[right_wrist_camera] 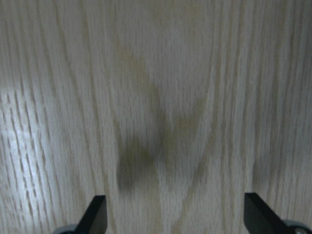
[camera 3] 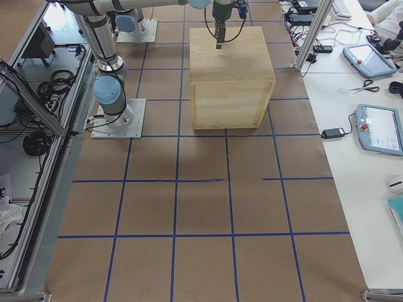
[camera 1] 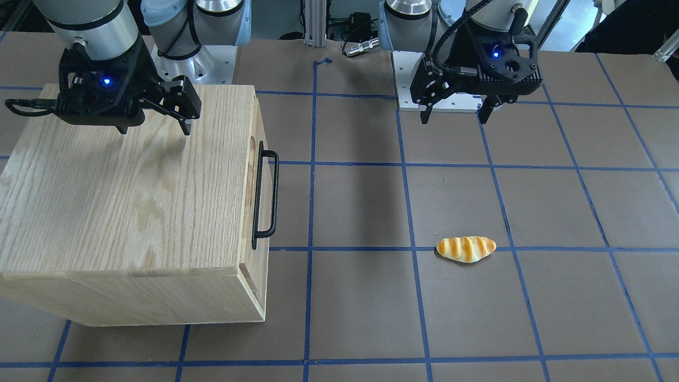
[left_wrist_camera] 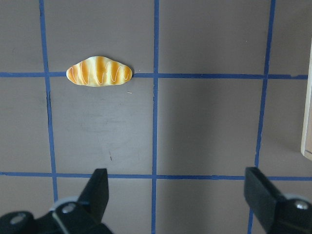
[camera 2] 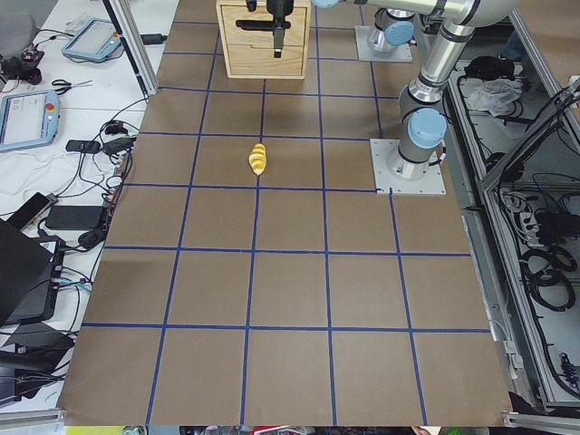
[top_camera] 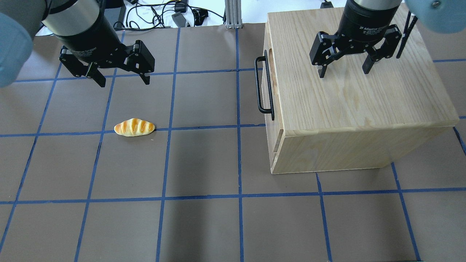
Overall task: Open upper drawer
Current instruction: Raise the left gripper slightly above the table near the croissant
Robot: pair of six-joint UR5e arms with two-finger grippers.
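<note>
Table [top_camera: 204, 225]: brown top marked in squares with blue tape; it bears everything below.
Cabinet [top_camera: 349, 105]: oak-grain box on the robot's right half of the table; its front faces the table's middle.
Upper drawer [camera 2: 245, 34]: top of the cabinet's front; panel lies flush with the casing, shut.
Handle [camera 1: 276, 193]: long black bar across the drawer's front; nothing touches it.
Right gripper [top_camera: 343, 72]: hangs over the cabinet's top, fingers pointing down and spread wide; holds nothing; apart from the handle.
Left gripper [top_camera: 123, 82]: hangs over bare table on the robot's left half, fingers spread wide; holds nothing.
Bread roll [top_camera: 134, 127]: lies on a tape line, near the left gripper, well apart from the cabinet.
</note>
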